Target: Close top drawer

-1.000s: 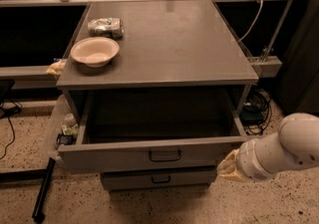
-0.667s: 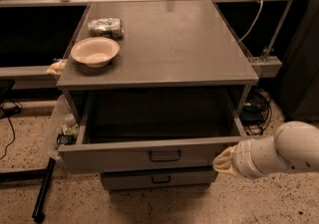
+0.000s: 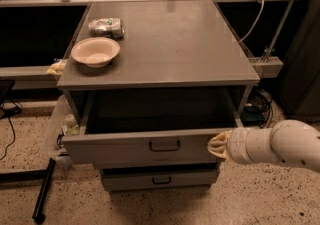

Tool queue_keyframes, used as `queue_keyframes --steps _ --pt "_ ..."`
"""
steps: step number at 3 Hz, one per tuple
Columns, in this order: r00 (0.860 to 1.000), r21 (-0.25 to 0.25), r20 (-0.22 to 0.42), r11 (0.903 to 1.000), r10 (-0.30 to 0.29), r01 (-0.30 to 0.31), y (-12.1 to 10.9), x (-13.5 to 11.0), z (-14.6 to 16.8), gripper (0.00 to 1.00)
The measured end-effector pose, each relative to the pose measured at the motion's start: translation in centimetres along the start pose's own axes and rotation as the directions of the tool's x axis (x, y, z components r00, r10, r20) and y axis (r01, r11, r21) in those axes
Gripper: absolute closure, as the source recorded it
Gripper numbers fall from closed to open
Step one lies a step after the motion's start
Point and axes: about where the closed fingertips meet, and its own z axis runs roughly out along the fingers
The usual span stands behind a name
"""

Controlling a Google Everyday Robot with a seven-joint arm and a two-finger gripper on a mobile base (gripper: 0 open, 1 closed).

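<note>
My gripper point(image 3: 218, 145) is at the right end of the top drawer point(image 3: 125, 145) front panel, below the table point(image 3: 170, 44) front edge; it is closed. The top drawer stands open, projecting forward from under the table. A bowl point(image 3: 95, 51) sits on the table's left side.

The pincer point(image 3: 217, 145), at the near right, is pale beige. The arm point(image 3: 280, 144) behind it is thick, rounded and white, with small dark dots.
</note>
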Motion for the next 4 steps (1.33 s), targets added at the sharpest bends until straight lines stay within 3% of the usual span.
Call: queue_keyframes --steps 1,2,3,4 --pt "0.999 0.050 0.019 0.9984 -0.028 0.027 -2.9 -0.4 0.9 1.00" --pt "0.999 0.064 0.024 0.9975 -0.030 0.028 -6.0 0.2 2.8 1.00" --pt "1.000 0.056 0.011 0.9983 -0.017 0.016 -8.8 1.1 5.1 1.00" --pt "1.000 0.045 0.004 0.9990 -0.005 0.005 -10.0 1.6 6.3 1.00"
